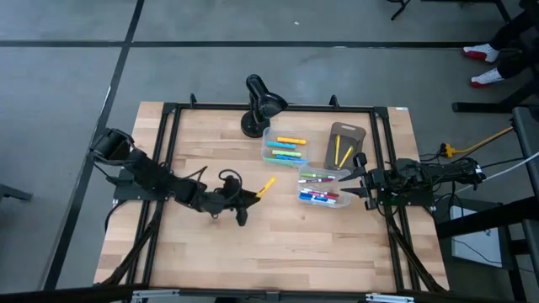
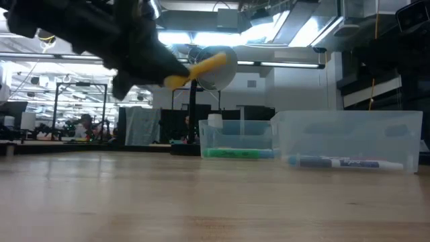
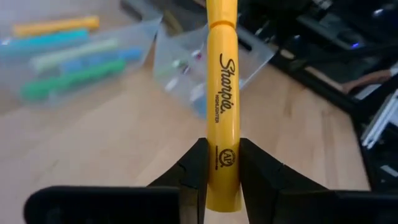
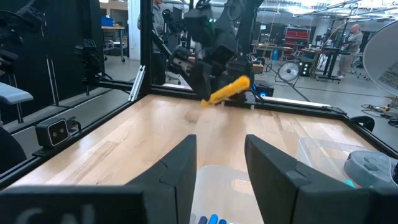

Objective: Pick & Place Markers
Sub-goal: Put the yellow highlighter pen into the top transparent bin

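The left gripper point(image 3: 217, 180) is pinched shut on a yellow marker point(image 3: 221, 93), held up off the table point(image 1: 278, 236); the marker sticks straight out past the fingertips, and its long line points toward the clear bins point(image 1: 324, 189); the near bin with more markers point(image 1: 320, 197) lies just ahead of its tip, though the right arm is the nearer one; the left arm reaches low across the table from the left side; the right gripper point(image 4: 221, 162) waits by the bins with its fingers apart, holding nothing.
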